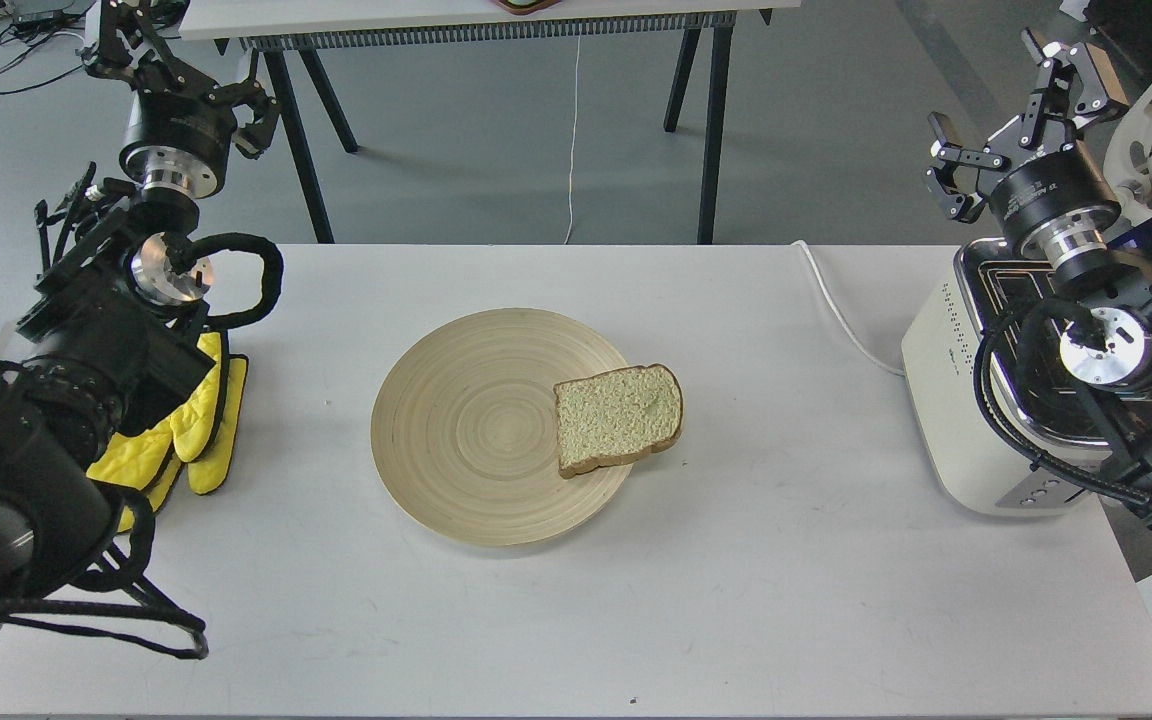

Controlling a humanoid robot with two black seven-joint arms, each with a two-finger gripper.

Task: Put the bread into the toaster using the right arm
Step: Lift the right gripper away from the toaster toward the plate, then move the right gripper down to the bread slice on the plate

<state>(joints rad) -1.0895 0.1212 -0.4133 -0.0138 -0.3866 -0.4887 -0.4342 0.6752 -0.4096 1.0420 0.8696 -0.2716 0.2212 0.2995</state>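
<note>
bread slice [618, 418]: on bamboo plate [456, 430] rim, left of toaster [946, 400] | right gripper [1021, 125]: spread, empty, above toaster | left gripper [181, 75]: indeterminate | progress: nil; grasp, carry, insertion outstanding

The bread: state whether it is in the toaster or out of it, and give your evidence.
Out. The bread lies flat on the right rim of the plate, apart from the toaster.

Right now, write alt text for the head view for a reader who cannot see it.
A slice of bread lies on the right edge of a round wooden plate in the middle of a white table. A cream toaster stands at the table's right end, partly behind the raised right arm, whose jaws are open and empty.
</note>
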